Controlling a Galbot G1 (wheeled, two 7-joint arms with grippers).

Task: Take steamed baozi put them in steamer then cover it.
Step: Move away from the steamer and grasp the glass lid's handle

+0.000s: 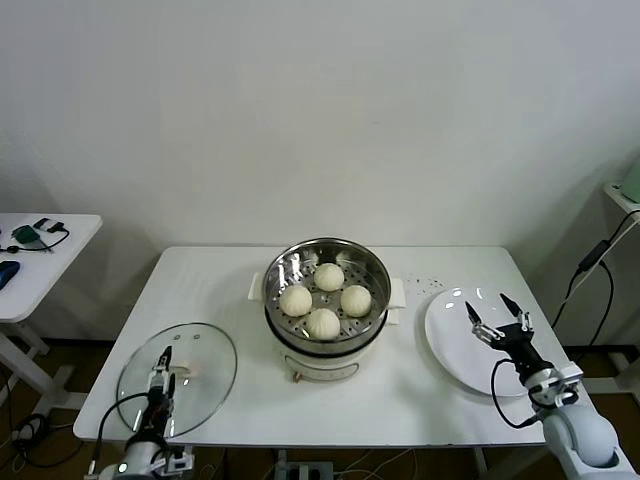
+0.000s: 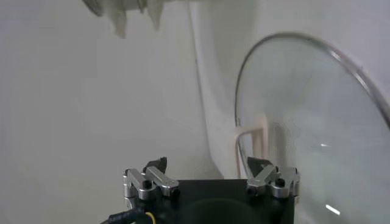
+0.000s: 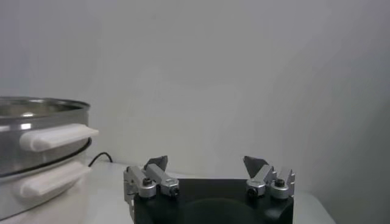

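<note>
White desk (image 1: 220,290) carries three things. Steamer (image 1: 327,300) sits at the middle, toward the far edge, four steamed baozi (image 1: 322,322) on its tray. Cover (image 1: 178,366) lies flat near the front-left corner. White plate (image 1: 455,345) lies by the right edge.

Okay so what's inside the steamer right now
Four steamed baozi sit on the perforated tray inside the open steamer, clustered near the middle. Whatever lies below the tray is hidden. The cover lies on the table to the steamer's left, not on it.
</note>
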